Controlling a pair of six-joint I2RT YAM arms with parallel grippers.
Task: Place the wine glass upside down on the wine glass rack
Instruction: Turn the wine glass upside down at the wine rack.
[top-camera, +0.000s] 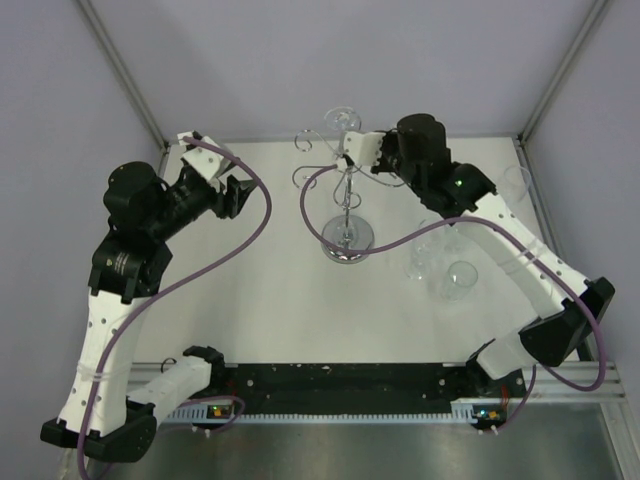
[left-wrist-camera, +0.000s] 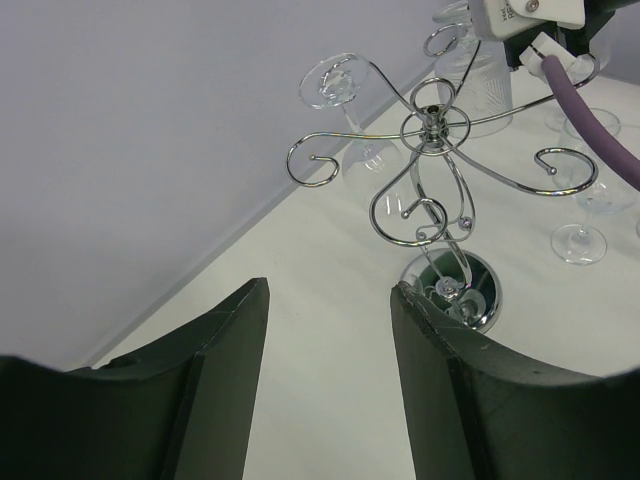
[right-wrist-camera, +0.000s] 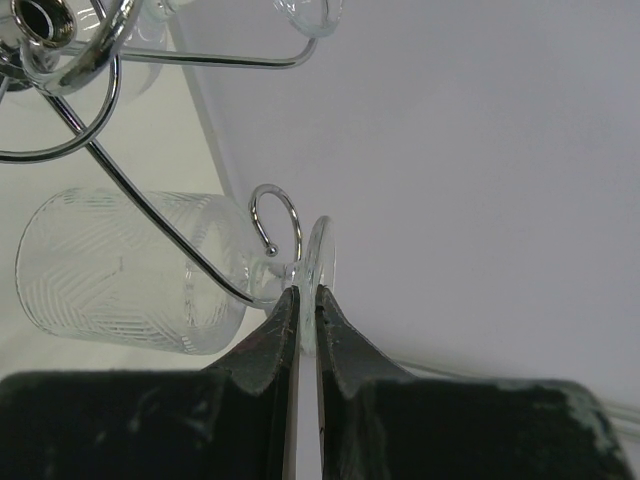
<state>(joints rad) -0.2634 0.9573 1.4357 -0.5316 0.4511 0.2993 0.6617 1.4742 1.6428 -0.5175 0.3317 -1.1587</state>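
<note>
In the middle of the top view, on the white table (top-camera: 260, 310), the wine glass rack (top-camera: 347, 237): shiny wire, a round mirror base, a thin post and curly arms on top. Just above its upper right side, the right gripper (right-wrist-camera: 308, 300), jaws squeezed tight on the thin round foot (right-wrist-camera: 322, 250) of the wine glass (right-wrist-camera: 130, 285). Upside down for that glass: foot on top, bowl with a line pattern below. Right against its stem, close under the foot, one wire arm with a curled tip (right-wrist-camera: 275, 215); hard to tell if the glass rests on that arm or only touches it. At the left of the top view, well apart from the rack, the left gripper (top-camera: 237, 197), jaws apart with nothing between them, pointed toward the rack. In the upper middle of the left wrist view, a hanging glass (left-wrist-camera: 368, 155), upside down on another arm. To the lower right of the rack base in the top view, under the right arm, standing glasses (top-camera: 458, 280) on the table.
</note>
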